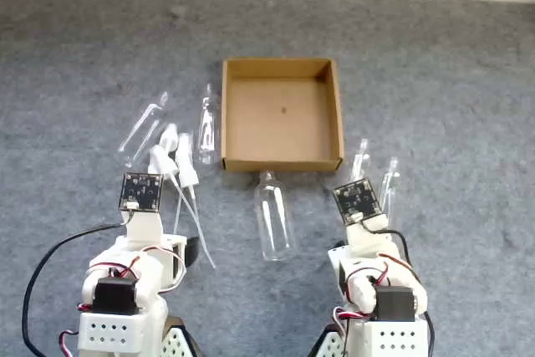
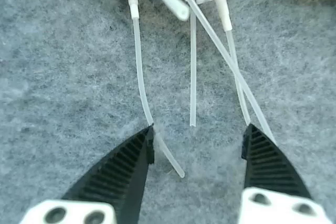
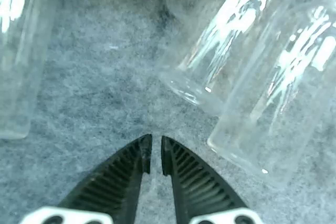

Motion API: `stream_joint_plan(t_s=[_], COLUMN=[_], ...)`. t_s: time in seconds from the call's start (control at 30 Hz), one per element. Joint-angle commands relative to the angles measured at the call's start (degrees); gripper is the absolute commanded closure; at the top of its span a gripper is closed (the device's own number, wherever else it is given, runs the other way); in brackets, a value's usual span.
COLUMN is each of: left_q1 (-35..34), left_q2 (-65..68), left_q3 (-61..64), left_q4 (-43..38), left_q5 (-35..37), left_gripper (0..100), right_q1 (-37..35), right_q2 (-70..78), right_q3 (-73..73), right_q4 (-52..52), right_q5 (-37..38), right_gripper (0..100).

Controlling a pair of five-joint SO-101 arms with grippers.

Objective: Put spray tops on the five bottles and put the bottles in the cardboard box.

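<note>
An empty cardboard box sits at the middle back of the grey mat. Clear bottles lie around it without tops: two to its left, one in front, two to the right. White spray tops lie in a cluster ahead of the left arm. My left gripper is open just above the mat, with their thin dip tubes running between its fingers. My right gripper is shut on nothing, just short of the bases of the two right-hand bottles.
The third bottle lies off to one side of the right gripper. Both arm bases stand at the near edge. A black cable loops beside the left base. Bare mat surrounds the box at the back.
</note>
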Motion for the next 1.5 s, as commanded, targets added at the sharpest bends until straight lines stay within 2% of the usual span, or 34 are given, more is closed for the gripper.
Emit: stream_joint_plan(t_s=[0.0,1.47], left_q1=[-0.5,-0.5], left_q2=[-0.4,-0.4], left_q3=[1.1,1.1], left_q4=[0.2,0.2], left_q5=[0.4,0.4], left_gripper=[78,78], right_q1=[0.6,0.6], right_q2=[-0.6,-0.6], right_q3=[9.0,9.0], right_q4=[0.1,0.1], right_q5=[0.6,0.6], right_gripper=[99.3,99.3])
